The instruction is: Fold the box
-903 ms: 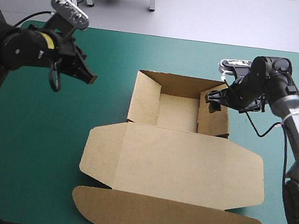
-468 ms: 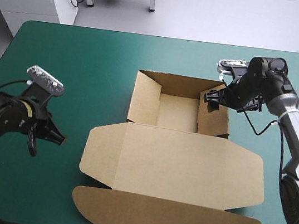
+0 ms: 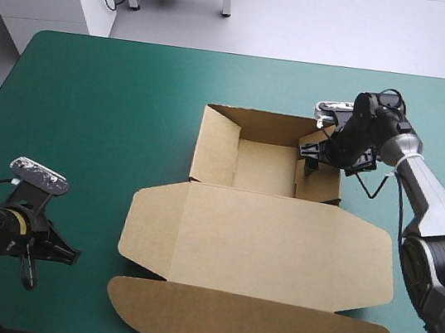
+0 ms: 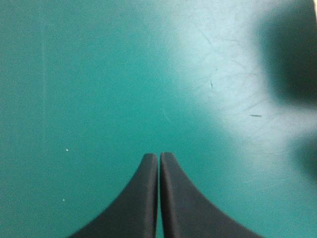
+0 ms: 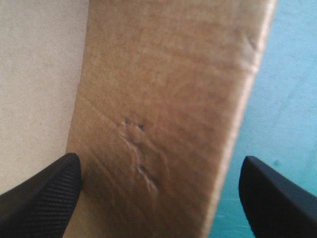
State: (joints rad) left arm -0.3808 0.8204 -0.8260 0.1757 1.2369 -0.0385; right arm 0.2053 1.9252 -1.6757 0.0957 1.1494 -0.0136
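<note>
Right gripper (image 3: 317, 151) fingers apart, astride the brown box (image 3: 261, 243) at its right wall (image 3: 321, 181) | left gripper (image 3: 61, 253) pinched together, near-left over bare teal-green cover (image 3: 88, 113) | box mid-table: far tray walls up, lid (image 3: 249, 321) flat near; right-wall tuck looks unfinished

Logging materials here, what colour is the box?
Plain brown board, no print. The box shows best in the high view.

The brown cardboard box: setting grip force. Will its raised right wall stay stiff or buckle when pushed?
Likely stiff but easily dented: the raised right wall of the brown cardboard box carries a crumpled mark between the fingers of the open right gripper. Hinged on a fold, it would probably swing when pushed. The sheet looks light, so may slide.
</note>
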